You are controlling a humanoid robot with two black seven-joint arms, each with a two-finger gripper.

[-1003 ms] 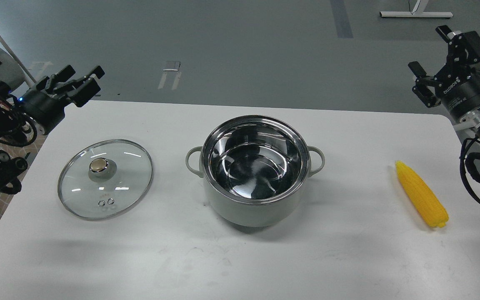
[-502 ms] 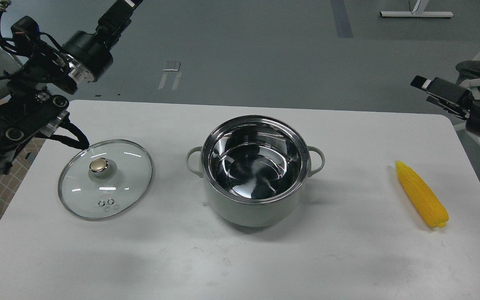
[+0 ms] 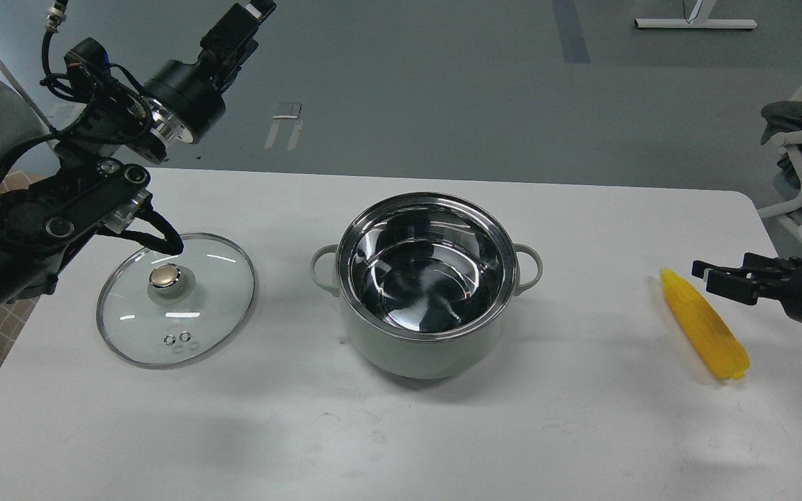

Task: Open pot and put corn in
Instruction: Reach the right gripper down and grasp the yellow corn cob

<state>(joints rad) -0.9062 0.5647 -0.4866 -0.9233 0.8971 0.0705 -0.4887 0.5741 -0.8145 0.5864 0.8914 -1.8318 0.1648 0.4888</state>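
The pale grey-green pot stands uncovered in the middle of the table, its shiny steel inside empty. The yellow corn lies on the table at the right, tapered end pointing away from me. My right gripper reaches in low from the right edge, its two fingers wide apart, just above and right of the corn's tapered end, not touching it. My left gripper is raised high at the top left, partly cut off and seen edge-on, holding nothing that I can see.
The round glass lid with a gold knob lies flat on the white table, left of the pot, under my left arm. A chair stands beyond the table's right edge.
My right gripper has dropped from high at the right edge to low over the table beside the corn's tip. My left arm has swung up and a little right. Pot, lid and corn have not moved.
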